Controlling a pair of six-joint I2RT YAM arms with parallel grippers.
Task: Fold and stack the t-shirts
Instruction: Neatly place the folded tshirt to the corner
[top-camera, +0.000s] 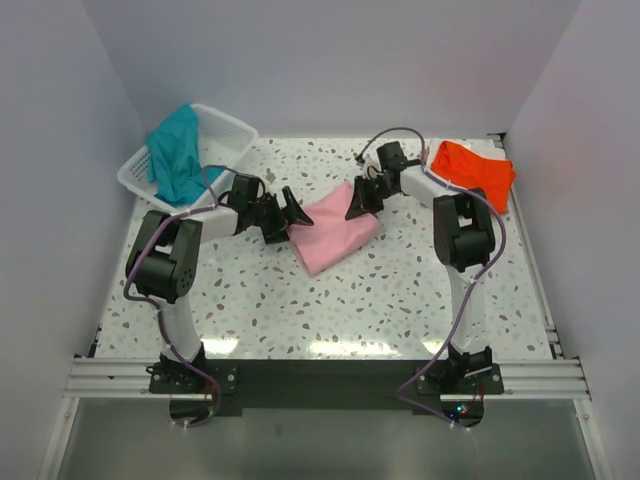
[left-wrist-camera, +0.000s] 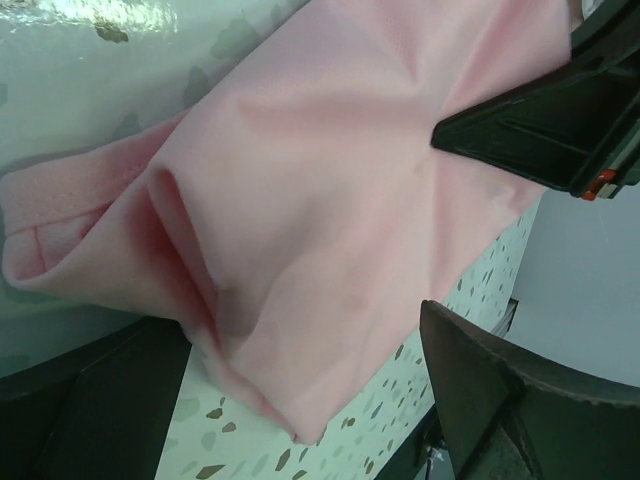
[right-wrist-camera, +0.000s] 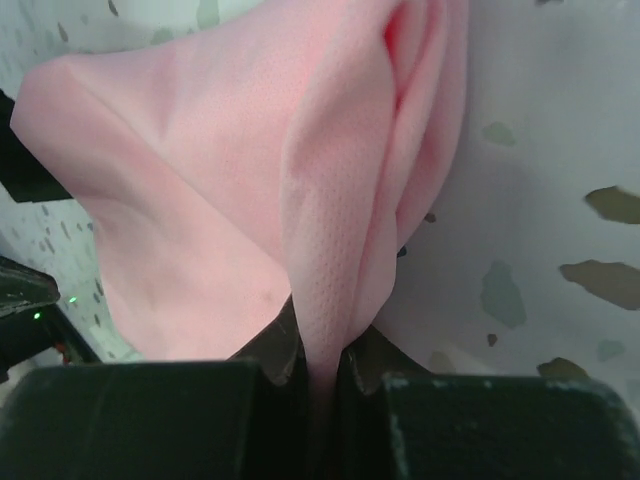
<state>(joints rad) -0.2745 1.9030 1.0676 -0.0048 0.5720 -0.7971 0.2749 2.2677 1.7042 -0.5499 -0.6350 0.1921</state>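
Pink t-shirt (top-camera: 335, 235) lies at the middle of the counter (top-camera: 380, 300), partly folded into a rough oblong, its far end bunched. Right claw (top-camera: 358, 203) is closed on a pinched ridge of that cloth at the far right corner; the right wrist view shows the fold clamped between both fingers. Left claw (top-camera: 292, 213) stands at the far left corner with jaws spread wide, the shirt's edge lying between them but not clamped.

Judgement: the step in hand is moving this shirt to the right with the right claw alone. To do it well, the right claw should stay closed on all layers of its corner as the arm moves. The right arm should travel level so the edge lands square. Risk: a one-sided hold may drag the cloth askew.

Orange t-shirt (top-camera: 475, 170) lies at the far right, well apart. Teal t-shirt (top-camera: 175, 160) hangs over the white basket (top-camera: 235, 128) at the far left, just beyond the left arm. Neither obstructs the move.
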